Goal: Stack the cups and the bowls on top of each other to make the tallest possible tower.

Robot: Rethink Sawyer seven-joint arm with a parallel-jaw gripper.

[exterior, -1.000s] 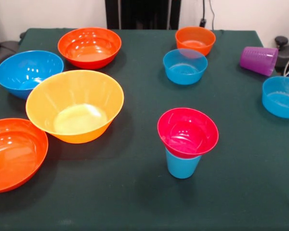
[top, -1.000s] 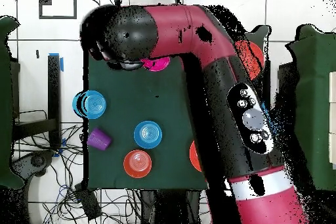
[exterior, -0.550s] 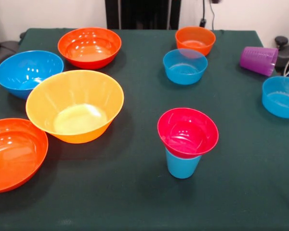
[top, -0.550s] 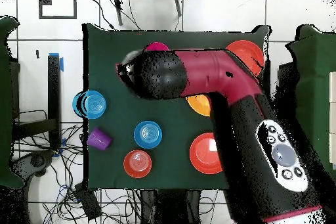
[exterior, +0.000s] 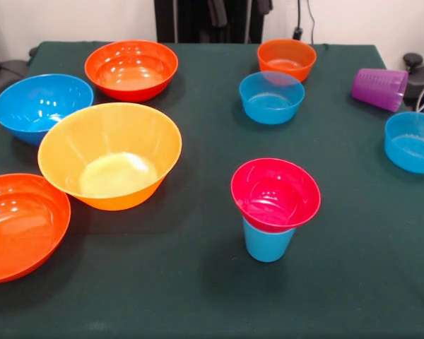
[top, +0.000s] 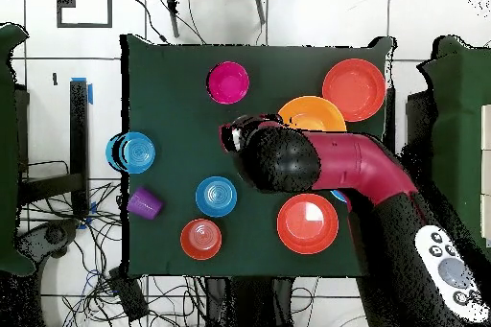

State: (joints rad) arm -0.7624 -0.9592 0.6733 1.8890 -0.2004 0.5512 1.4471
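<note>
The tower so far is two pieces: a light blue cup (exterior: pixel 268 241) standing upright, mouth up, near the front middle of the green counter (exterior: pixel 198 282), with a magenta-pink bowl (exterior: pixel 275 194) seated in its rim, sitting level and opening upward, so the stack's long axis runs straight up. Everything else waits loose and well apart: a small blue bowl (exterior: pixel 271 97) just in front of a small orange bowl (exterior: pixel 286 58), another small blue bowl (exterior: pixel 412 141) at the counter's edge, a purple cup (exterior: pixel 379 88) lying on its side with its mouth away from the centre of the counter, a large yellow-orange bowl (exterior: pixel 110 155), a large blue bowl (exterior: pixel 42 106) and two large red-orange bowls (exterior: pixel 131 68) (exterior: pixel 20 222). From overhead the red and black arm (top: pixel 326 165) reaches over the middle of the counter, between the stack and the loose bowls, its gripper open and empty. By the look of it, the work is between placements, early in the build. The next move likely calls for picking up a small bowl by its rim and lowering it squarely into the pink one without tipping the narrow cup beneath.
</note>
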